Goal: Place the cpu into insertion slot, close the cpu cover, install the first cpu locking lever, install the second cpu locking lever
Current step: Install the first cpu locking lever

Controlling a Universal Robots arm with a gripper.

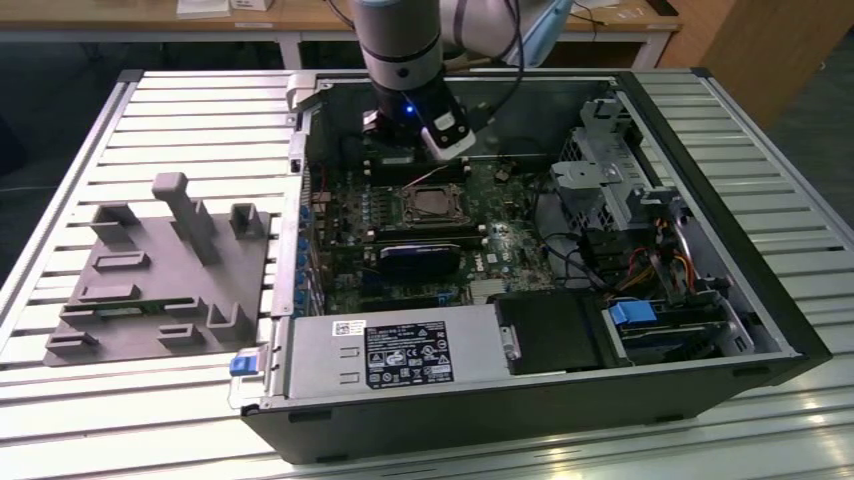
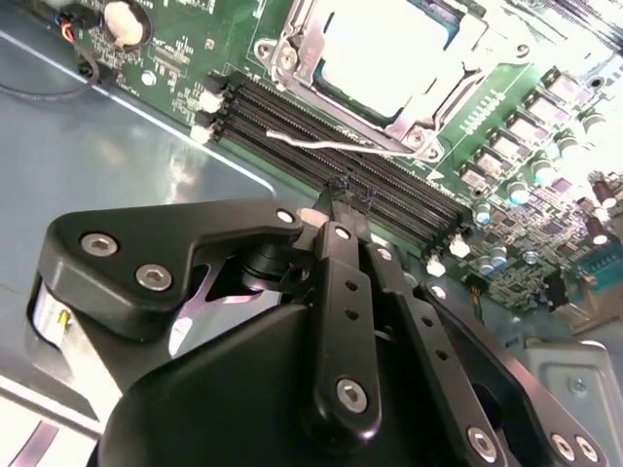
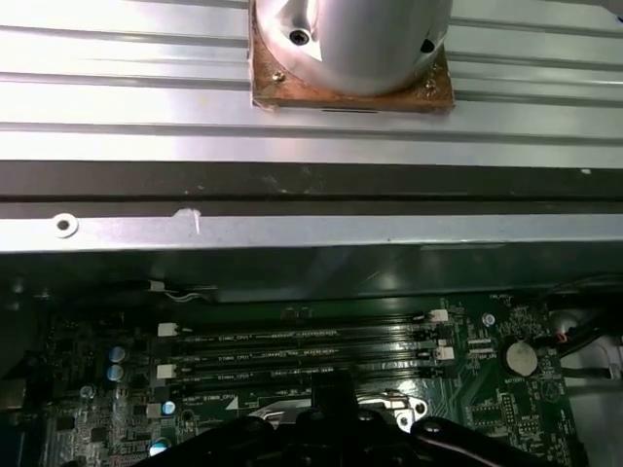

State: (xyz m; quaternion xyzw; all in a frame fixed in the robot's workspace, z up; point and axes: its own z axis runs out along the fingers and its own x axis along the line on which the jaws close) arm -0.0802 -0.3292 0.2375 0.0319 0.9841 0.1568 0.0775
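Seemingly pressed together, the hand [image 2: 336, 206] hangs over the memory slots [image 2: 389, 190] — cpu cover [image 2: 289, 44] down over the cpu [image 2: 382, 51].

This is looking like a robotics lab or workshop: an open PC case [image 1: 787, 330] is lying on a slatted metal table [image 1: 107, 420], a grey fixture [image 1: 147, 290] is sitting at its nine o'clock, an arm [image 1: 400, 40] is reaching in from twelve o'clock, and wooden desks [image 1: 307, 15] are standing beyond.
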